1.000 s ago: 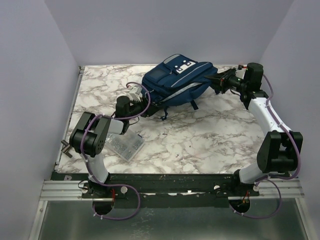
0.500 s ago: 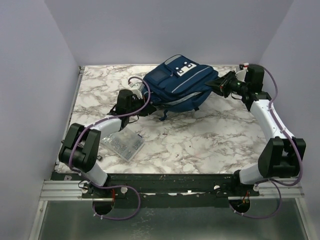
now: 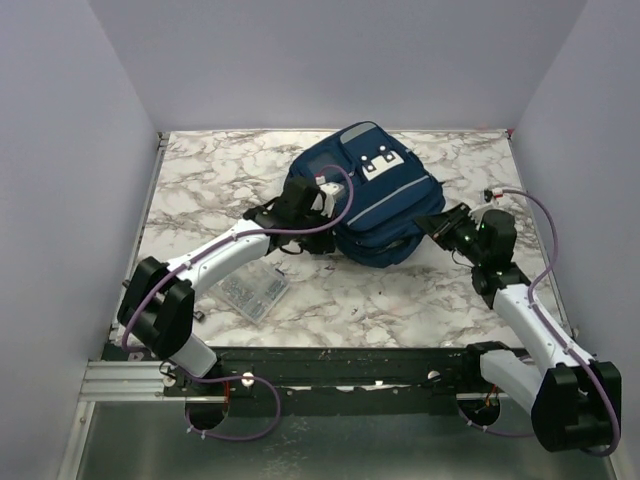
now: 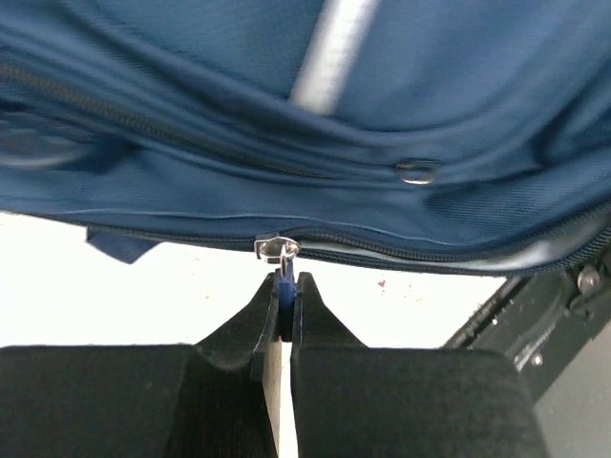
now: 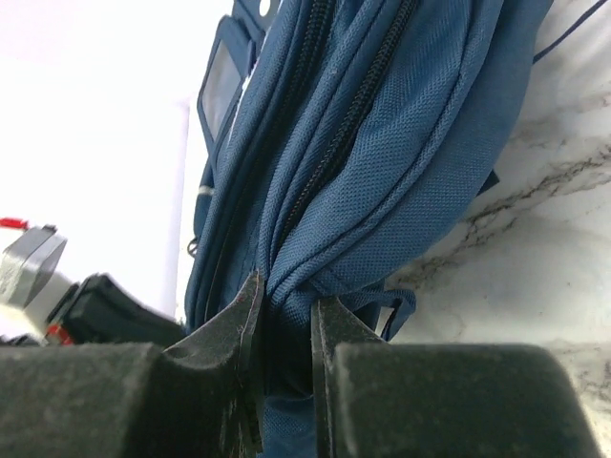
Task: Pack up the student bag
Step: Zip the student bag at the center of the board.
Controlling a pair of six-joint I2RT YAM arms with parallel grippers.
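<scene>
A: What lies farthest left on the marble table point(image 3: 200, 180)?

B: A dark metal object. It sits mostly hidden behind the left arm and well apart from the bag.

A: And the claw on that arm?

B: The left gripper point(image 4: 284, 291) is clenched on the zipper pull point(image 4: 279, 250). Its tips meet on the blue tab that hangs from the metal slider, on the bag's left side as seen from above.

A: Where is the bag itself?

B: The student bag point(image 3: 375, 200) is at the middle of the table, toward the back wall, between the two grippers, with its front pockets facing the overhead camera.

A: Any writing on it?

B: A white patch point(image 3: 380, 163) near its top carries dark marks, but they are too small to read. In the left wrist view a grey stripe point(image 4: 329, 52) crosses the navy cloth above the zipper, and a metal snap point(image 4: 417, 172) sits just beside the seam.

A: And on the right?

B: The right gripper point(image 5: 284, 320) is grasping a fold of the bag's fabric at its right edge, with cloth bunched between the tips.
</scene>
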